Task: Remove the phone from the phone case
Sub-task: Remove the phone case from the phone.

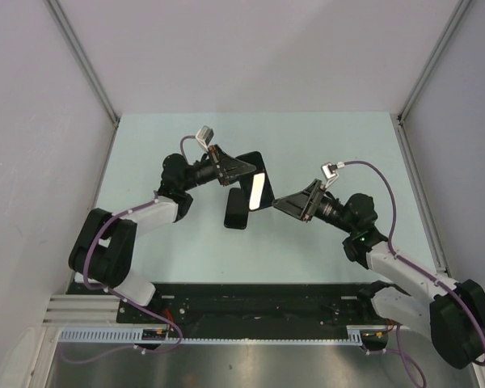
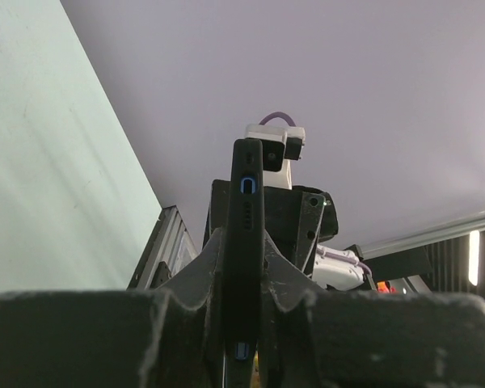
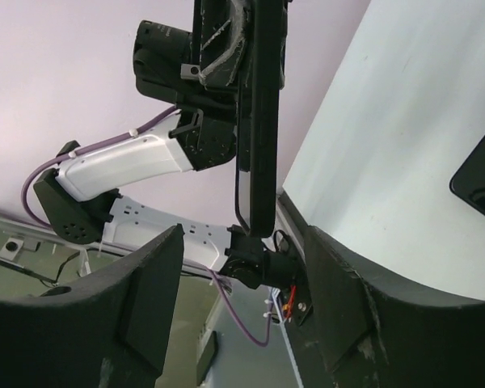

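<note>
My left gripper [image 1: 241, 168] is shut on the black phone case [image 2: 246, 234] and holds it roughly flat above the table. The phone [image 1: 259, 190] sits inside the case, and its glossy screen catches the light. Small blue marks show on the case's narrow edge. In the left wrist view the gripper [image 2: 242, 242] has its fingers [image 2: 196, 271] pressed on both flat sides of the case. My right gripper [image 1: 281, 202] is open just short of the case's lower right end. In the right wrist view that end [image 3: 259, 194] hangs beyond the gripper [image 3: 244, 242], with nothing between the jaws.
A second black phone-sized slab [image 1: 237, 208] lies flat on the pale green table [image 1: 331, 145] under the held case; one corner shows in the right wrist view [image 3: 477, 174]. White walls with metal posts [image 1: 81, 56] close the table in. A black rail [image 1: 250, 303] runs between the arm bases.
</note>
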Robot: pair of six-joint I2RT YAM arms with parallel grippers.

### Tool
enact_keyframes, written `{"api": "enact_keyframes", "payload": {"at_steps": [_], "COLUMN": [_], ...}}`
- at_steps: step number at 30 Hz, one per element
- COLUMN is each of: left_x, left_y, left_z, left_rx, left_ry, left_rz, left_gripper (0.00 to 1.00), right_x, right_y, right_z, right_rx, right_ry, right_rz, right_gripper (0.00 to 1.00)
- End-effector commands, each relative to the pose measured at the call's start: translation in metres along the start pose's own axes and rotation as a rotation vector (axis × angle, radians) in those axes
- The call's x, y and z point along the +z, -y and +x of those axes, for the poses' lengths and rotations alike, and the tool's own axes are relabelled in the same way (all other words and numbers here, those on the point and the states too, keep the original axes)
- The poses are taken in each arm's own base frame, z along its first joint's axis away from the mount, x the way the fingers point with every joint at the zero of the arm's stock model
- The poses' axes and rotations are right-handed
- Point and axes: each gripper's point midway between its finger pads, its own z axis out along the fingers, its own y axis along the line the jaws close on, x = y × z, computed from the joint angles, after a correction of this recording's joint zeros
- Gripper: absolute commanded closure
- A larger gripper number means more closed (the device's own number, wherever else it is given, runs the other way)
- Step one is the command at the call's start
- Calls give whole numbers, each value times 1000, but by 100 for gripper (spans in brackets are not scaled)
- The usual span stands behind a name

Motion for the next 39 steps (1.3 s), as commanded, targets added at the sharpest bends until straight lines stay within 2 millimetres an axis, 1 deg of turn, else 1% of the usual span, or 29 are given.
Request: {"api": "enact_keyframes", "payload": {"at_steps": [1, 2, 3, 4, 6, 7, 9, 16, 17, 18, 19, 20, 21, 22, 23, 24, 26, 27, 28, 30, 32, 37, 39], "left_x": [-3, -4, -5, -6, -8, -9, -10, -11, -11, -11, -11, -12, -12, -13, -13, -14, -17, -17, -17, -18, -18, -20, -20], "left_y": [36, 37, 38, 39, 39, 38, 38, 42, 44, 45, 46, 48, 50, 53, 56, 58, 68, 69, 71, 77, 82, 107, 111], "left_z": [-2, -2, -1, -2, 0, 0, 1, 1, 2, 1, 1, 1, 0, 0, 0, 0, 0, 0, 0, 0, 1, 2, 2], "left_rx": [57, 59, 55, 57, 53, 54, 51, 52, 57, 52, 50, 56, 44, 45, 55, 39, 49, 51, 55, 71, 81, 119, 128], "left_ry": [25, 29, 33, 41, 49, 52, 53, 57, 55, 57, 57, 59, 64, 68, 70, 71, 79, 78, 79, 80, 77, 80, 81], "left_rz": [97, 100, 101, 104, 104, 105, 105, 125, 135, 140, 145, 159, 169, 181, 205, 216, 266, 273, 279, 294, 307, 360, 371], "left_gripper": [100, 100, 100, 100, 100, 100, 100, 100, 100, 100, 100, 100, 100, 100, 100, 100, 100, 100, 100, 100, 100, 100, 100], "right_x": [10, 11, 13, 16, 17, 17, 18, 16, 13, 12, 11, 7, 6, 8, 7, 9, 10, 10, 9, 8, 6, 2, 2], "right_y": [-22, -22, -27, -23, -27, -25, -26, -28, -37, -33, -35, -47, -49, -44, -48, -48, -54, -59, -68, -77, -92, -112, -119], "right_z": [-4, -3, -4, -3, -3, -3, -4, -9, -11, -13, -14, -18, -20, -20, -22, -24, -26, -29, -32, -38, -46, -62, -69], "right_rx": [-11, -5, -3, 9, 23, 36, 44, 100, 104, 117, 125, 126, 141, 164, 169, 183, 182, 179, 173, 174, 181, 247, 263], "right_ry": [18, 17, 23, 19, 31, 34, 45, 103, 116, 133, 141, 156, 171, 171, 179, 196, 214, 229, 232, 250, 267, 309, 326], "right_rz": [-96, -101, -125, -119, -149, -151, -176, -230, -270, -272, -289, -346, -367, -365, -390, -388, -404, -416, -440, -465, -506, -566, -589], "right_gripper": [39, 44, 47, 55, 65, 75, 83, 84, 84, 84, 85, 87, 90, 100, 100, 100, 100, 100, 100, 100, 100, 100, 100]}}
